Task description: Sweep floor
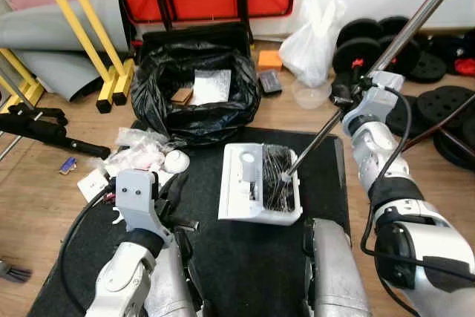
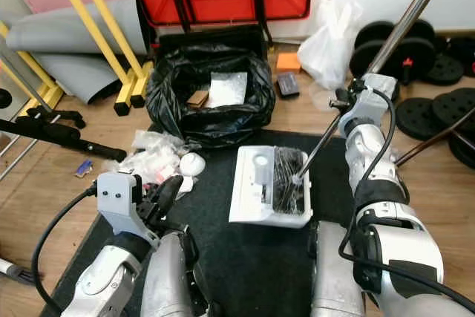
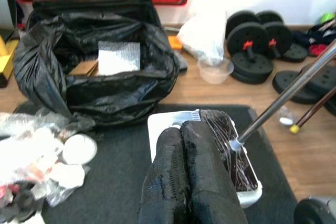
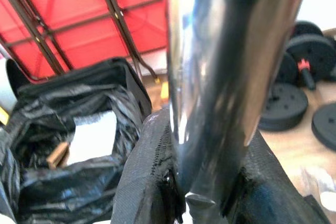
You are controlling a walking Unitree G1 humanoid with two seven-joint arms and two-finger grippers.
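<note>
We're mid-sweep; the right gripper (image 1: 349,94) is clamped around the metal broom handle (image 1: 412,24), fingers closed tight on the shaft as the right wrist view shows; the handle runs down and left to the black bristle head (image 1: 276,176), which sits in the white dustpan (image 1: 241,183) on the black mat (image 1: 245,257); the dustpan is centre, just near of the black trash bag (image 1: 197,94).

The left gripper (image 3: 191,179) has its two fingers pressed together with nothing between them; it hangs low at near left, pointing toward the dustpan and not touching it.

The litter pile (image 1: 141,155), crumpled plastic and paper with a round white lid (image 1: 177,161), lies left of the dustpan at the mat's far left edge, just near of the bag; it looks unswept, so we judge most of the job is left.

How to do it well, our judgement: lift the bristles out of the pan first, otherwise dragging will shove the pan along; set the head down left of and beyond the pile, then pull in short strokes toward the pan's open edge; we can't tell which side of the pan is the open lip, so check that before sweeping; the left gripper could steady the pan so it doesn't slide on the mat; keep the long handle clear of the white plastic bag (image 1: 313,38) and weight plates (image 1: 438,105) at far right; light plastic scraps may scatter, so go slow.
</note>
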